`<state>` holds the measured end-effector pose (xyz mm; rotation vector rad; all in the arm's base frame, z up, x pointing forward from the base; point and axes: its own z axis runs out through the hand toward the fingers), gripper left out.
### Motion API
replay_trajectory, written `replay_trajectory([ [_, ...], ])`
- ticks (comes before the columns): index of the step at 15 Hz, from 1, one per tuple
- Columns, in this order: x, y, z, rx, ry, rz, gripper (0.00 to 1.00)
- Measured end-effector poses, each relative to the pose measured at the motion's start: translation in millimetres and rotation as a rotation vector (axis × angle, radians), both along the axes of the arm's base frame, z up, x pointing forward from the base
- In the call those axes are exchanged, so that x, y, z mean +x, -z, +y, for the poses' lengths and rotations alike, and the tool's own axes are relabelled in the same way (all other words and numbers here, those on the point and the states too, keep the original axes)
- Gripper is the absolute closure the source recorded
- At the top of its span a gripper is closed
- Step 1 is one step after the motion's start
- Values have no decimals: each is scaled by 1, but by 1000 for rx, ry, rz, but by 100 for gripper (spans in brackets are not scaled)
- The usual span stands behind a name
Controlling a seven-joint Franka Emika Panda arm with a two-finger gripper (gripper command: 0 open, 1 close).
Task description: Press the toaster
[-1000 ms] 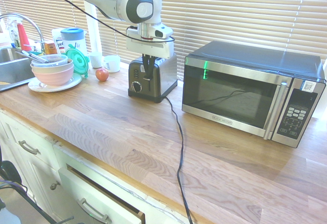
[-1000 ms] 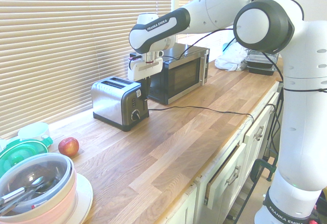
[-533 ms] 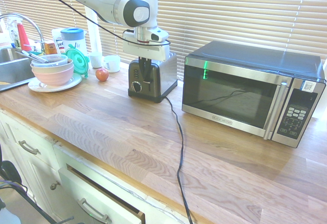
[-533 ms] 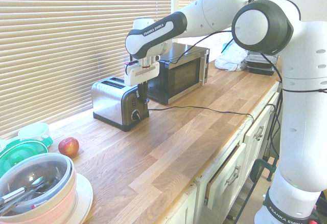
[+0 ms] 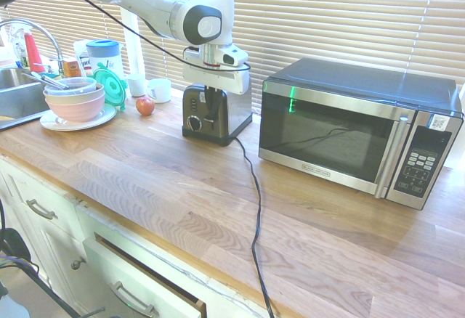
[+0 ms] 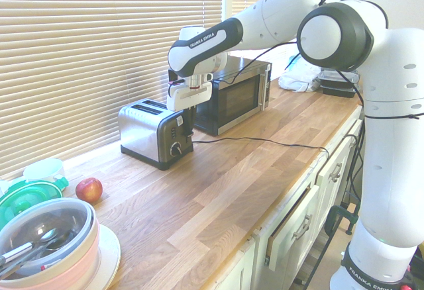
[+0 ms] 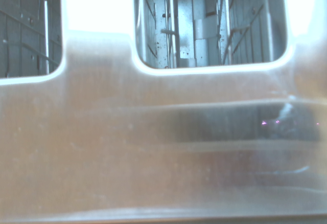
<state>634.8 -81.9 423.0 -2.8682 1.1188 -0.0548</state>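
My gripper [image 5: 211, 104] points straight down over the front end of the toaster [image 5: 216, 107], fingers pinched together with nothing between them; in the second exterior view the gripper [image 6: 187, 126] hangs right at the toaster's [image 6: 156, 133] dial end, dark fingers in front of the black end panel. Can't tell from either outside view whether the tips touch the lever. Toaster sits on the wooden countertop [image 5: 218, 187], upper middle of the first exterior frame, just left of the microwave [image 5: 356, 129] and apart from it. Its long axis runs from the counter's front edge back toward the window blinds [image 5: 327, 13]; the black end with the round dial [image 5: 194, 123] faces the counter's front edge, slots up. In the second exterior view that dial end faces right and toward the camera, brushed steel side facing lower left. Black cord [image 5: 254, 209] leaves the toaster base and runs down-frame across the counter and over its front edge. Wrist view is filled by the toaster's [image 7: 153, 157] steel top, two slot openings along the upper edge of the frame, blurred. Apple [image 5: 145, 105] sits left of the toaster, stacked bowls [image 5: 75, 100] further left by the sink [image 5: 18, 96].
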Motion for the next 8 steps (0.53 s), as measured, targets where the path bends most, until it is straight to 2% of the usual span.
replay_trajectory([
  [8,4,21,22,-3,-36,27,100],
])
